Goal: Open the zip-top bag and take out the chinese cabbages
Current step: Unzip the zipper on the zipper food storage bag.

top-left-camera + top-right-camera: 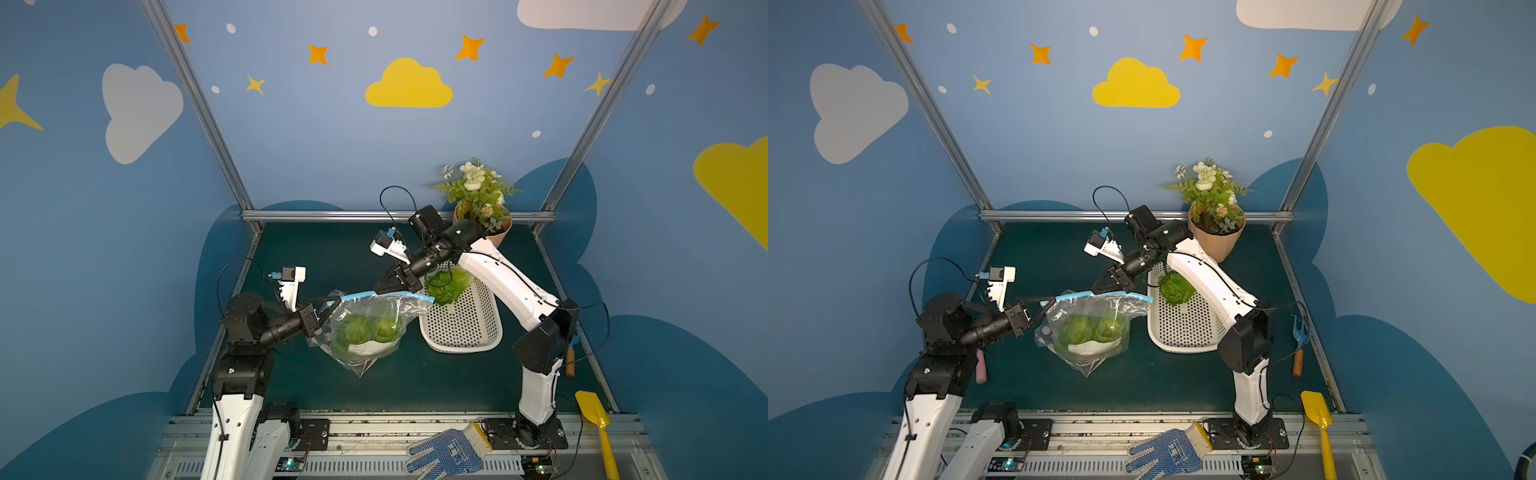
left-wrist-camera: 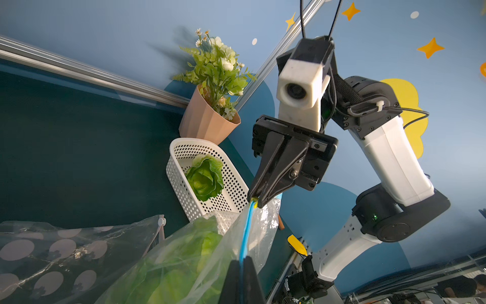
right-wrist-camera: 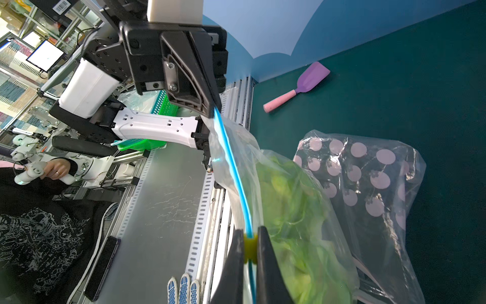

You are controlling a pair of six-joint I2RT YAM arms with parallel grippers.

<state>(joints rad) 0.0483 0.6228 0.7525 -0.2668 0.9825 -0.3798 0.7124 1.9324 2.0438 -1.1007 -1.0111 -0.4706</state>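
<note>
Two cabbages (image 1: 355, 328) are seen in both top views inside the zip-top bag (image 1: 361, 357), which hangs by its top just below the centre of the frame. Its blue zip strip (image 1: 361, 295) is stretched between the left gripper (image 1: 332, 300), closed on the strip's left end, and the right gripper (image 1: 380, 289), closed further right along it. A third cabbage (image 1: 449, 284) lies in the white basket (image 1: 469, 332), right of centre.

From the left wrist, the right gripper (image 2: 253, 201) is shown pinched tight on the yellow slider (image 2: 254, 204), and the left fingertips (image 2: 231, 273) are clamped on the strip with no gap.

From the right wrist, the slider (image 3: 249, 246) is held between the right fingertips (image 3: 265, 252), and the left gripper (image 3: 211, 111) is nipped on the opposite end. Whether the seal is parted cannot be told.

Several failures are judged possible. The thin strip could be dragged out of the left pinch if the slider is pulled hard, and the loaded bag would then swing or drop. The small slider could be squeezed out of the right fingertips. A pull made off the strip's line could jam the slider or tear the film.
</note>
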